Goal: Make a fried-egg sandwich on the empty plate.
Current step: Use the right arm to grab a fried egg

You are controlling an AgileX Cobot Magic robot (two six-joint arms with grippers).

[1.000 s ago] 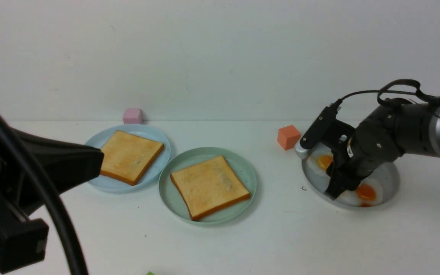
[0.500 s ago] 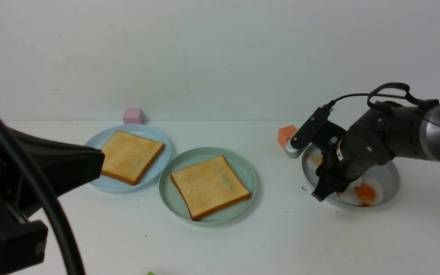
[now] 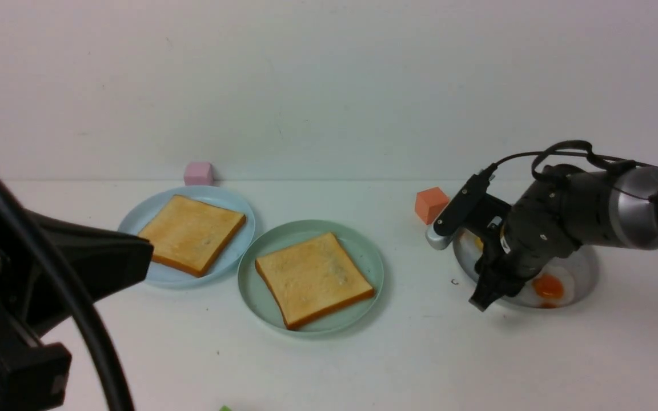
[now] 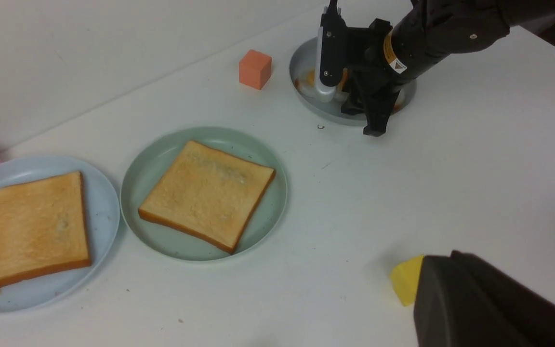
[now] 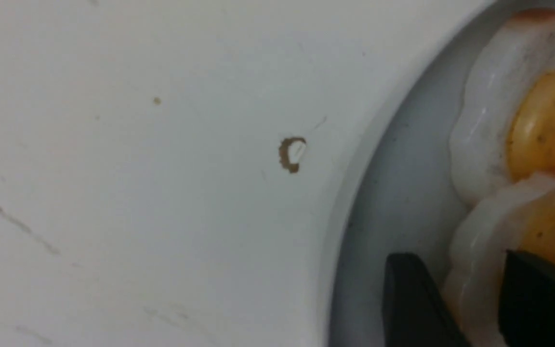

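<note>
One toast [image 3: 313, 278] lies flat on the green plate [image 3: 363, 251] in the middle of the surface. I think it is there to be the bottom of the sandwich. The other toast [image 3: 192, 233] sits on the blue plate [image 3: 237, 251], to the left and a bit farther back. I think it is waiting to be the top, so it has to go on last.

The egg goes in between, so that is my job now. My right arm [image 3: 580, 211] reaches down over the grey plate [image 3: 583, 268] on the right side. My right jaws are partly open, and the white edge of the egg [image 5: 475, 241] sits in the gap between them. It does not fill the gap, so I think I am not holding it yet. I will take it by the edge because the egg is flat and the thin rim is the part that fits. The yolk lies just past the far-side jaw. A second egg [image 3: 547, 285] lies right beside it on the same plate, and the two whites touch.

The green plate is well away to the left of my right jaws.

My left jaws are shut and hold nothing. They stay back on the near left, out of the way.
</note>
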